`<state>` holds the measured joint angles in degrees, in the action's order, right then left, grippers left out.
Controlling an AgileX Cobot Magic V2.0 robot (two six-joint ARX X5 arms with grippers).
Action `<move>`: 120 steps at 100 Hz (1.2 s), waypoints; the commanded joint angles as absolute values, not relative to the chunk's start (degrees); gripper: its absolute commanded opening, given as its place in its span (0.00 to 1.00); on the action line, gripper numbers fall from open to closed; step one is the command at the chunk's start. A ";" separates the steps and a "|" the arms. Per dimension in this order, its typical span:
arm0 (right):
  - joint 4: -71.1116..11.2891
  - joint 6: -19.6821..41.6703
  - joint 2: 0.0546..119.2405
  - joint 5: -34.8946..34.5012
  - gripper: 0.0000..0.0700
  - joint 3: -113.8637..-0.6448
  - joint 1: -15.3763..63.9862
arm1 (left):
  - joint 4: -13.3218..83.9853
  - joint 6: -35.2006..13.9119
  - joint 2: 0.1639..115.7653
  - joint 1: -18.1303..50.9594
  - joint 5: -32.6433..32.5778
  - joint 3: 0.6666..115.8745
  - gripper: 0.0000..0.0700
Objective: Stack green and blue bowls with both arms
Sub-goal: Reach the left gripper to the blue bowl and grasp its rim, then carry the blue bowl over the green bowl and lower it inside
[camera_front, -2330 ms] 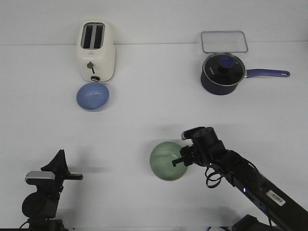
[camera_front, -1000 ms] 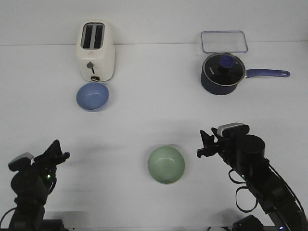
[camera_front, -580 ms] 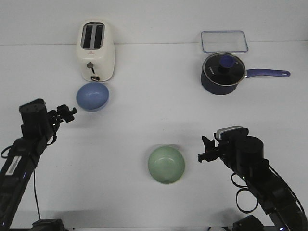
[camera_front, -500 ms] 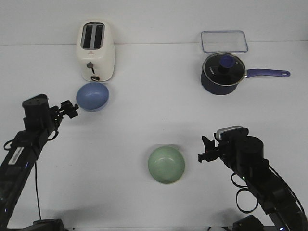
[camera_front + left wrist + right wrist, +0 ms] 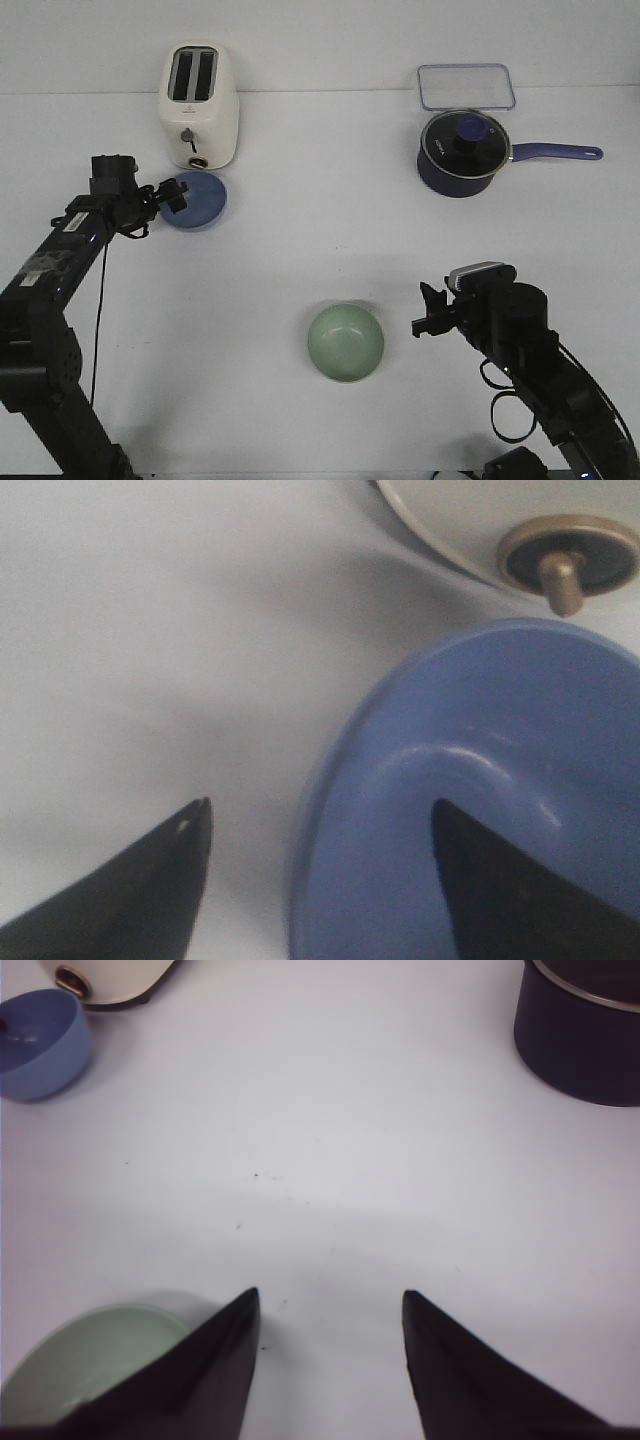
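Note:
The periwinkle blue bowl (image 5: 200,200) sits on the table just in front of the toaster; it also shows in the left wrist view (image 5: 480,810) and the right wrist view (image 5: 38,1042). My left gripper (image 5: 172,197) is open at the bowl's left rim, one finger inside the bowl and one outside, in the left wrist view (image 5: 320,815). The mint green bowl (image 5: 345,342) sits on the table at front centre, also in the right wrist view (image 5: 85,1360). My right gripper (image 5: 428,310) is open and empty, to the right of the green bowl, in the right wrist view (image 5: 330,1295).
A cream toaster (image 5: 199,105) stands right behind the blue bowl, its knob (image 5: 568,562) close in the left wrist view. A navy saucepan with a glass lid (image 5: 463,152) and a clear lidded container (image 5: 465,87) stand at the back right.
My left arm swung forward from the front left to the blue bowl and now straddles its rim. The right gripper let go of the green bowl, backed off right, and holds still.

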<state>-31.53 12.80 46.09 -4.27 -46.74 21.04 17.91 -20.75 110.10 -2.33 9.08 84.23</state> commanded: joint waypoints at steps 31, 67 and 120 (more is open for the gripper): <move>-31.68 12.19 47.03 0.71 0.42 -47.03 16.99 | 22.79 -16.97 104.90 -1.65 12.95 85.67 0.02; -25.28 12.29 46.98 -3.01 0.42 -35.59 2.70 | 33.45 -10.09 88.31 10.85 18.55 83.24 0.02; -25.15 12.19 46.98 -6.24 0.42 -34.81 -0.08 | 22.04 -11.46 86.41 39.64 21.23 67.48 0.02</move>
<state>-25.85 12.43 46.63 -6.07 -34.41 -0.05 23.84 -11.20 85.06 38.46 22.37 67.35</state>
